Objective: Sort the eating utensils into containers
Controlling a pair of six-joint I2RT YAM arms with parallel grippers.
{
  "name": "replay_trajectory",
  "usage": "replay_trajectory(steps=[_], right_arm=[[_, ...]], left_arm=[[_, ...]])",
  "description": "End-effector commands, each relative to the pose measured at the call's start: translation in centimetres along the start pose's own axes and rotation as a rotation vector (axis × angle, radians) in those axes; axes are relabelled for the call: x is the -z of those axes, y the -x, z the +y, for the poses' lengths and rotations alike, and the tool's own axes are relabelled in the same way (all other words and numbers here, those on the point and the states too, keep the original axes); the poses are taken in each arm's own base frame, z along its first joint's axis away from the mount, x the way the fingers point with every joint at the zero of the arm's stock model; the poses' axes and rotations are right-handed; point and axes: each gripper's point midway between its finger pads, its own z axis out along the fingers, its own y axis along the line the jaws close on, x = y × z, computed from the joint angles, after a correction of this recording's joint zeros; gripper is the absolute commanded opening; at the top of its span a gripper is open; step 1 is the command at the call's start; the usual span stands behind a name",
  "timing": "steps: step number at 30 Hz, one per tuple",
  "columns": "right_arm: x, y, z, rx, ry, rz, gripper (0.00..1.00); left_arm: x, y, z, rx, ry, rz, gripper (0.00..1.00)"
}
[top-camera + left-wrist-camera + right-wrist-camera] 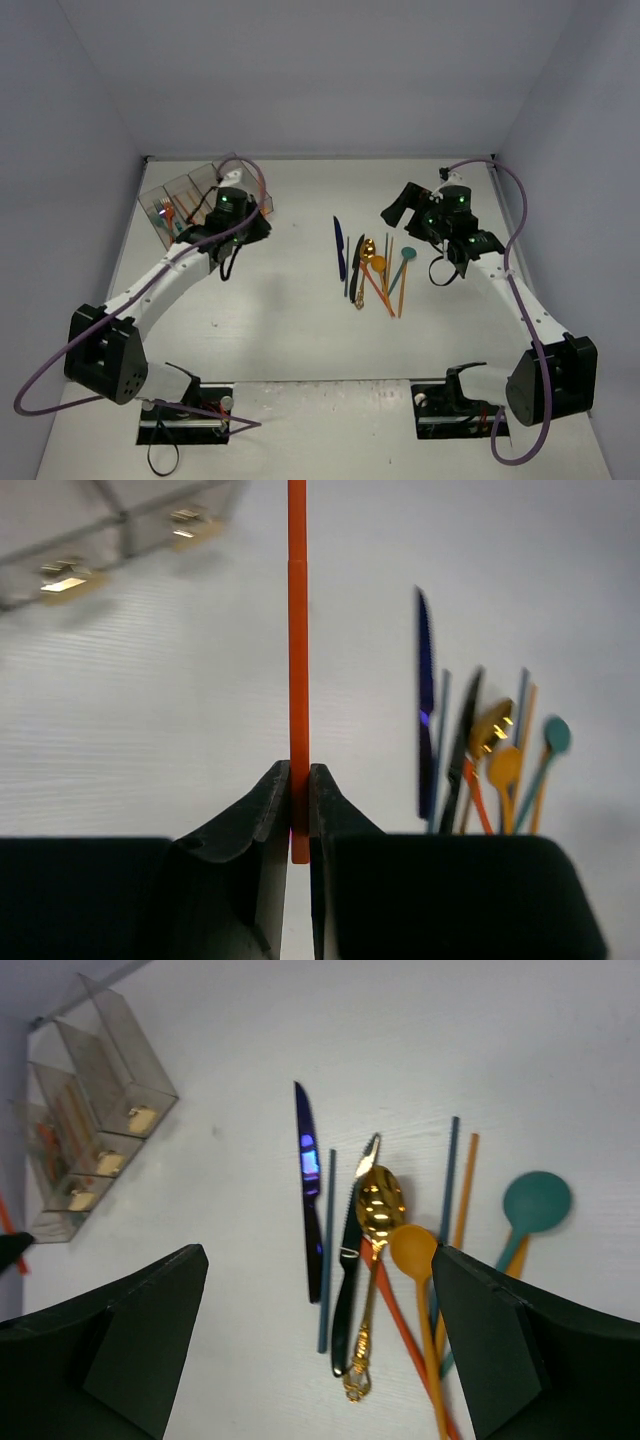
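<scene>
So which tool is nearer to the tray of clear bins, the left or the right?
Left. The left tool is close to the tray, at its right side; the right tool is well off to the right, near the loose utensils.

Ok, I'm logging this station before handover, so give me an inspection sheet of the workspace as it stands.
Surface: white table, no spills seen.
Job's things: loose cutlery pile centre-right; clear bins far left, orange fork inside one.
Clutter: nothing seen.
Grippers: left gripper shut on an orange handle near the bins; right gripper open, empty, near the pile.
Cables: purple cable along each arm, clear of the cutlery.
Surroundings: plain pale walls on three sides.
</scene>
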Motion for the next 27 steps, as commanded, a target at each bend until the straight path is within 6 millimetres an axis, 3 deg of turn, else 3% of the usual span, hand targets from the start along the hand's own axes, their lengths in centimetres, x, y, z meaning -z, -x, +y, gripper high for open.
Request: replay_trajectory(steps=[1,5,10,12,16,19,27], right_arm=[[1.7,1.3,-0.8,0.115,-0.043,-0.033,0.94],[1.8,0.3,-1.4,0.121,-0.051,-0.004,0.94],[2.0,-0.3,-1.6,0.144,-0.047,0.017,0.94],[2.1,-0.5,-1.6,0.152,-0.047,0.025,0.94],[2.1,-0.9,-1.9,0.154,-0.046,0.04,0.94],[2.2,-1.0,-1.8,0.156,-0.043,0.044,0.94],[2.2,-1.3,-2.4,0.157,-0.06,0.052,0.95]], left_arm=[[1.9,5.2,6.9,0.116,0.221,-0.109,0.0],[1.5,7.9,13.0,0.183,0.385,-0.115,0.0],[0.1,10.8,17.5,0.231,0.476,-0.12,0.0],[-0.9,11.3,20.2,0.244,0.529,-0.1,0.0],[-3.2,11.7,21.9,0.24,0.569,-0.035,0.01],[-4.2,11.4,22.4,0.243,0.581,-0.007,0.07],[-3.6,10.8,22.4,0.259,0.6,0.001,0.28]])
